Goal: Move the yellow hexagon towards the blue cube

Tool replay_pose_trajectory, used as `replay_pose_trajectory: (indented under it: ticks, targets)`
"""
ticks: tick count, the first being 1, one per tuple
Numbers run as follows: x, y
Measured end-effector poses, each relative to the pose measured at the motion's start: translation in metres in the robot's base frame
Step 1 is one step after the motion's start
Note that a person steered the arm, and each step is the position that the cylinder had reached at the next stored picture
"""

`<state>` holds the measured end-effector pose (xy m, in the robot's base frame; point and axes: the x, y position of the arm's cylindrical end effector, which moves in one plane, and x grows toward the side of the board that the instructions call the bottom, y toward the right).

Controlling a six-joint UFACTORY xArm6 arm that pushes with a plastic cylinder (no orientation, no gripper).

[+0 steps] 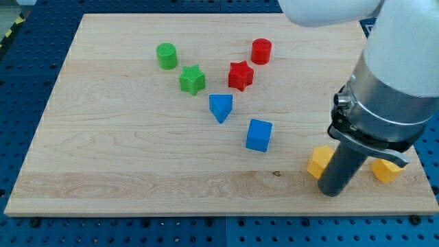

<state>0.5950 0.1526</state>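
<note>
In the camera view, my tip point(332, 191) rested on the desk point(123, 171), touching the right side of the yellow hexagon point(318, 161); it had no gripper. The blue cube point(258, 134) lay nearby to its upper left.

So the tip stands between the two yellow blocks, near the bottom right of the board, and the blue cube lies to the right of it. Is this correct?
Not quite. In the camera view, the blue cube lies to the view's left of my tip, not to its right. The rest holds: my tip stands between the two yellow blocks, one on its left and one on its right, near the bottom right of the board.
</note>
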Motion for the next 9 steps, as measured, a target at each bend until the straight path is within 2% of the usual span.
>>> replay_pose_trajectory:
  ticks: [2, 4, 8, 9]
  targets:
    - [-0.003, 0.034]
    - [-0.018, 0.022]
    - [-0.018, -0.023]
    - [-0.023, -0.014]
